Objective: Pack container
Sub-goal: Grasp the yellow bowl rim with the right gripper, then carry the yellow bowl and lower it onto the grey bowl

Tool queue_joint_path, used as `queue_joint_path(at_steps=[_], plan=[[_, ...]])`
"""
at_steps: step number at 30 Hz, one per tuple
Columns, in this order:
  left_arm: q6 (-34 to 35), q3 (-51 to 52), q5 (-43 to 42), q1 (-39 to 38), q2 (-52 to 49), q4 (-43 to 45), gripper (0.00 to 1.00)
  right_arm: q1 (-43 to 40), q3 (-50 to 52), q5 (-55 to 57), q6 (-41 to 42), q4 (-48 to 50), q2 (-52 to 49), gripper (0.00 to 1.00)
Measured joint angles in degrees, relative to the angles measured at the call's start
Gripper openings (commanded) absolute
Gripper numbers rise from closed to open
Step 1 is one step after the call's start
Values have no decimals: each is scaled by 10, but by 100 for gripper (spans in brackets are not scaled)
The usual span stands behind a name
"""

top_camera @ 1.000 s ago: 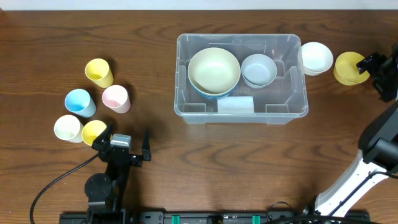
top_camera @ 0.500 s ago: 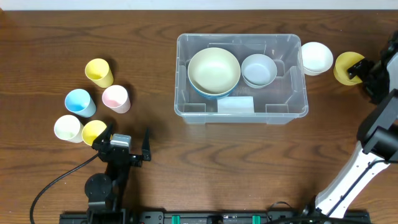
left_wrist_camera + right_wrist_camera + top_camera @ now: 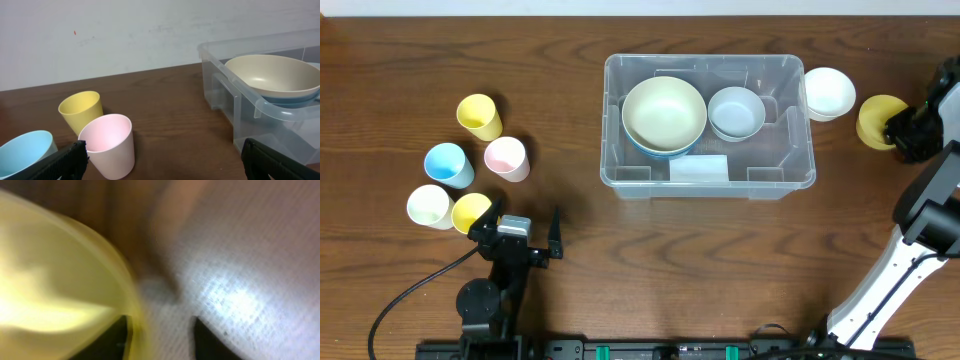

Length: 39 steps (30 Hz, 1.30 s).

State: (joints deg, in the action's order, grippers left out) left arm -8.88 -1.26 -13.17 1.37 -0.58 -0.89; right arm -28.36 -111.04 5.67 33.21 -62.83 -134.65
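The clear container (image 3: 790, 178) stands at the middle of the table. In it a beige bowl (image 3: 664, 112) sits on a blue one, with a small pale-blue bowl (image 3: 736, 110) beside them. A yellow bowl (image 3: 873, 118) lies right of the container, and my right gripper (image 3: 903, 130) is at its right edge. In the blurred right wrist view the bowl's rim (image 3: 131, 300) runs beside the left finger, with table showing between the jaws of the right gripper (image 3: 161, 330). My left gripper (image 3: 520, 225) is open near the cups, empty (image 3: 162, 160).
A white bowl (image 3: 828, 92) sits against the container's right end. Several cups stand at the left: yellow (image 3: 478, 115), blue (image 3: 447, 164), pink (image 3: 506, 157), white (image 3: 428, 205) and another yellow (image 3: 470, 210). The left wrist view shows the pink cup (image 3: 107, 142) close ahead.
My right gripper came down toward the front along the yellow bowl's right edge and its jaws narrowed. The bowl shifted slightly. The left arm stayed still.
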Motion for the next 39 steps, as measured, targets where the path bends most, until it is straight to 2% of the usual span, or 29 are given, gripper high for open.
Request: queue_joint_path(at_steps=[1, 2, 14, 17, 20, 24, 29, 34, 39], plan=[[0, 0, 0, 0, 0, 0, 98, -2, 0, 3, 2, -5, 0, 6], [0, 0, 0, 0, 0, 0, 98, -5, 0, 5, 7, -11, 0, 1], [0, 0, 0, 0, 0, 0, 98, -85, -14, -15, 12, -70, 42, 1], [0, 0, 0, 0, 0, 0, 98, -98, -26, -47, 5, -63, 97, 1], [0, 0, 0, 0, 0, 0, 98, -90, -38, -124, -10, -26, 185, 1], [0, 0, 0, 0, 0, 0, 98, -24, -62, -203, -25, 25, 325, 2], [0, 0, 0, 0, 0, 0, 98, 153, -82, -195, -58, 31, 419, 4], [0, 0, 0, 0, 0, 0, 98, 269, -63, -134, -74, 16, 377, 1], [0, 0, 0, 0, 0, 0, 98, 318, -37, -108, -74, 0, 264, 1]])
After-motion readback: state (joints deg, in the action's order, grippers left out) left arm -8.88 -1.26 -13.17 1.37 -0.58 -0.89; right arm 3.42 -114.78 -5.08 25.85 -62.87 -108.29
